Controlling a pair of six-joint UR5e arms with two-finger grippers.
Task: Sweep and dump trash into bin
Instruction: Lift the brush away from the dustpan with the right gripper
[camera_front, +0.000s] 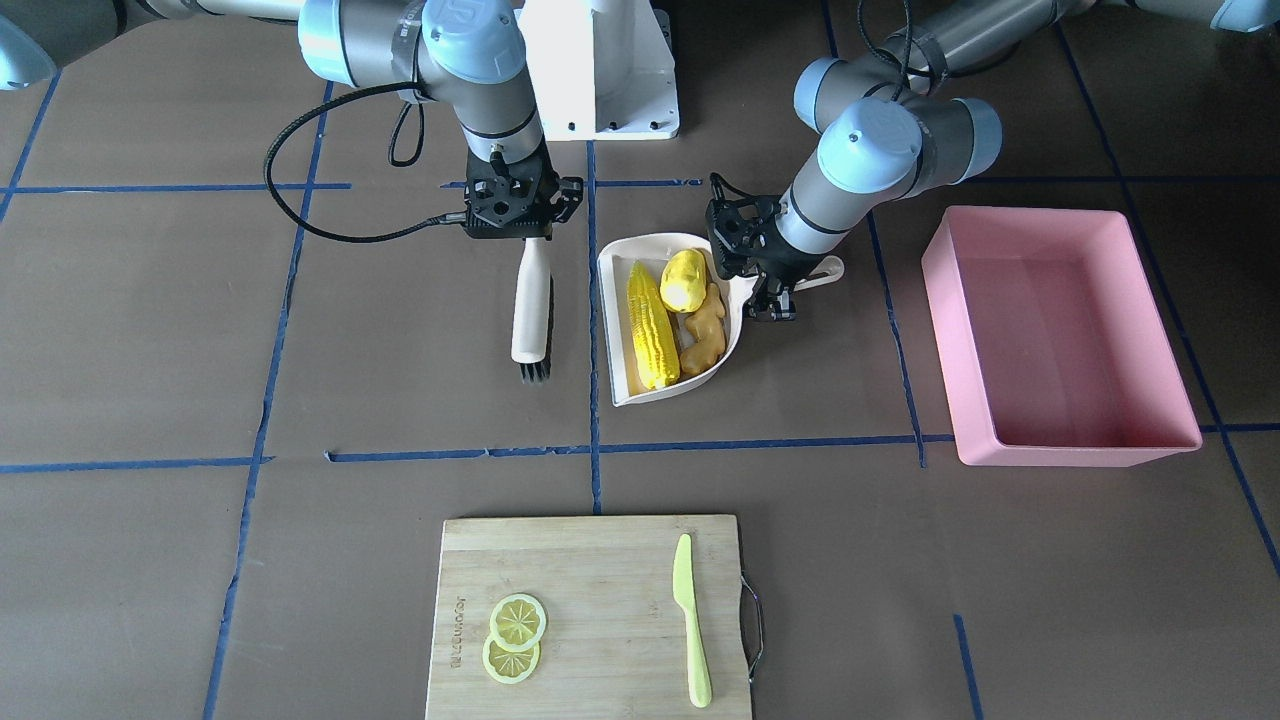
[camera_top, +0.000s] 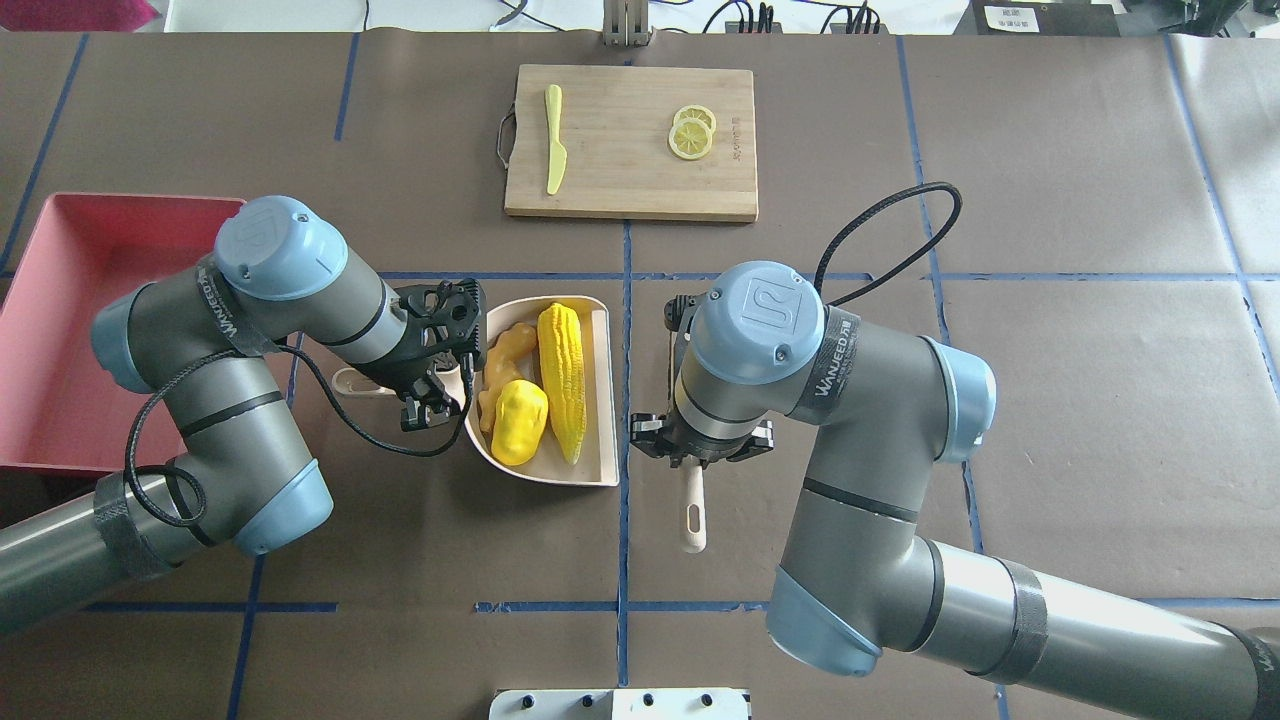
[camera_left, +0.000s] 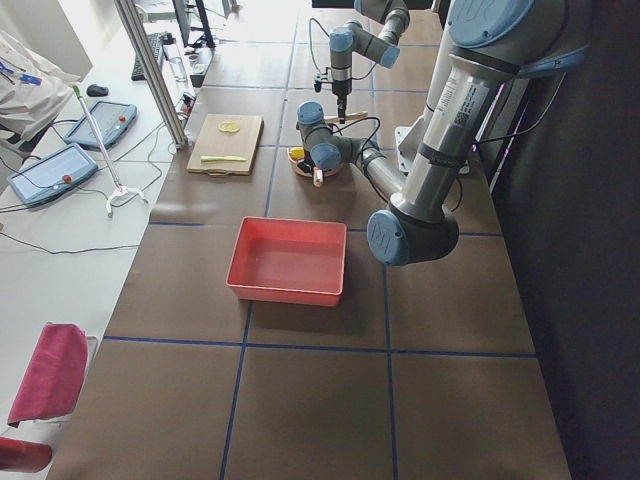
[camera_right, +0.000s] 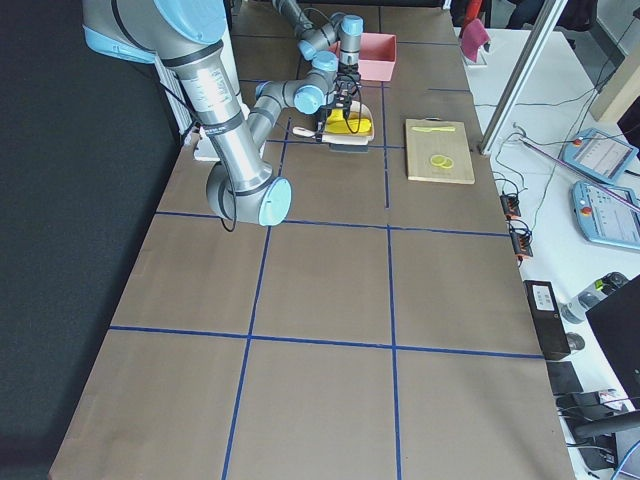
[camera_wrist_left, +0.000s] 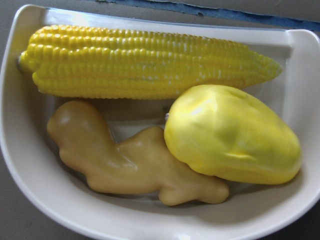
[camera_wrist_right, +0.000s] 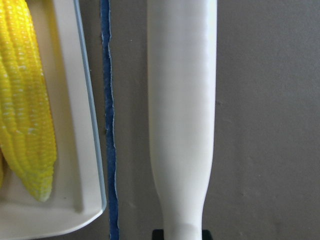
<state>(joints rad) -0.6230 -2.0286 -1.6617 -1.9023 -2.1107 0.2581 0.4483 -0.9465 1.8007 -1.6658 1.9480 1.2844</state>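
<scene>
All the trash lies inside a beige dustpan: a yellow corn cob, a rounded yellow lump and a tan ginger root. The left wrist view shows the same three up close: corn, lump, ginger. My left gripper is at the dustpan's handle and looks shut on it. On the dustpan's other side, my right gripper is shut on a white brush with black bristles. The bin is a pink tub beyond my left arm, with nothing in it.
A wooden cutting board lies at the far edge of the table, carrying two lemon slices and a light-green knife. The robot's white base stands behind the dustpan. Blue tape lines cross the brown table.
</scene>
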